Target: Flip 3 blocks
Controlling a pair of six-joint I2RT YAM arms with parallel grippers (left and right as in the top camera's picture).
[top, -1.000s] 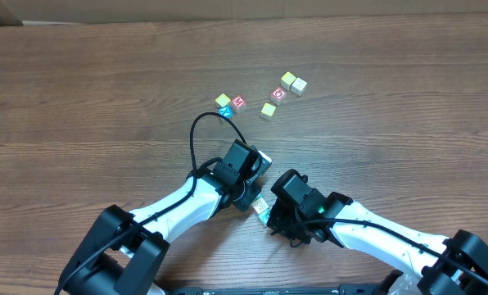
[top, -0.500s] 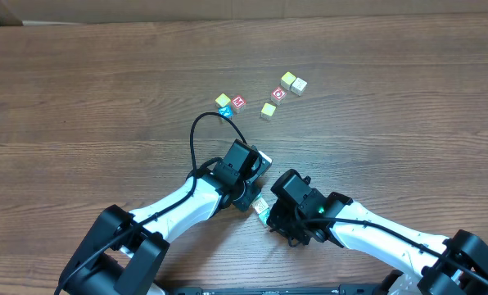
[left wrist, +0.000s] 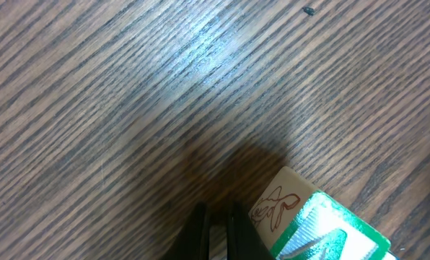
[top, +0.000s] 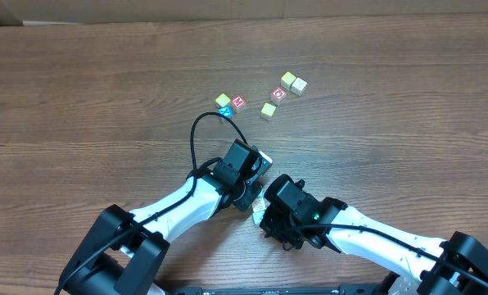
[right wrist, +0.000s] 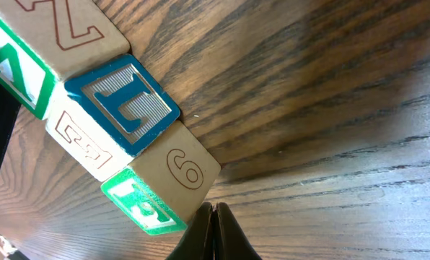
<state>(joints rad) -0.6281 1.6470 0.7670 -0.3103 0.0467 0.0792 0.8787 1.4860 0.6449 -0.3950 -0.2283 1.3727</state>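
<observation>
Jaws on both arms are pressed fully together, and nothing is held in either. The three blocks (right wrist: 92, 144) are found on the wooden table (top: 105, 74) in the narrow space between the two wrists, and are largely hidden from overhead. In the right wrist view they are seen touching in a slanted row: a blue-faced cube (right wrist: 121, 105) in the middle, a green-sided cube (right wrist: 16, 68) at one end and a numeral cube (right wrist: 180, 167), marked in red outline, at the other. The right gripper (right wrist: 213, 230) is placed just beside the numeral cube. The left gripper (left wrist: 215, 230) is set just beside a cream face (left wrist: 276, 209) with red print, next to a green-and-white face (left wrist: 323, 235). Seven other small cubes (top: 268, 111) are grouped close together, farther up the table.
</observation>
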